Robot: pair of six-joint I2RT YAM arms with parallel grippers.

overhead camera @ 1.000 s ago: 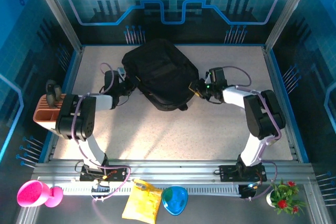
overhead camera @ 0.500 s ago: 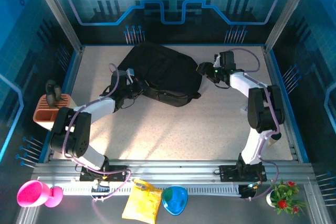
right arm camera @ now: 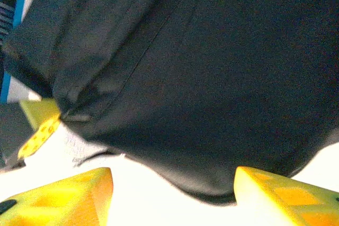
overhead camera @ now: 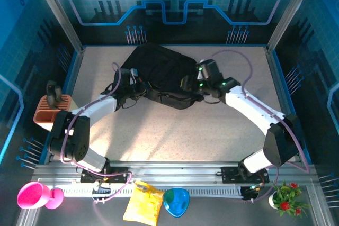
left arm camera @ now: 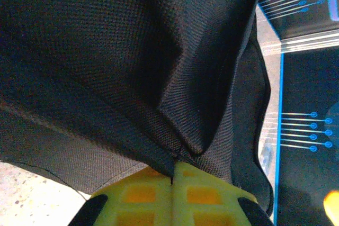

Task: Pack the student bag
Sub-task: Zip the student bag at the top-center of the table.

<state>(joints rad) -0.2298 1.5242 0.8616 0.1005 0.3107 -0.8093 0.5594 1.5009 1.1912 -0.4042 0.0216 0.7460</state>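
Since the right arm swung out and came back, the top view puts our right pincer (overhead camera: 186, 84) at the student bag's (overhead camera: 164, 70) near-right edge. The bag has turned some and lies mid-far on the surface (overhead camera: 185, 130), prob. not opened yet. Our left pincer (overhead camera: 139, 86) is at its left edge.

Left wrist: the pincer (left arm camera: 172, 172) is clenched on a fold of bag fabric.

Right wrist: the pincer (right arm camera: 172, 175) is released, fingers (right arm camera: 69, 191) wide apart w/ the bag's edge between them, nothing gripped.

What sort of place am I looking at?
Likely a robot training booth: two white-and-black robot arms bolted at a speckled white table, blue circuit-patterned wall panels around it, a large black fabric backpack.
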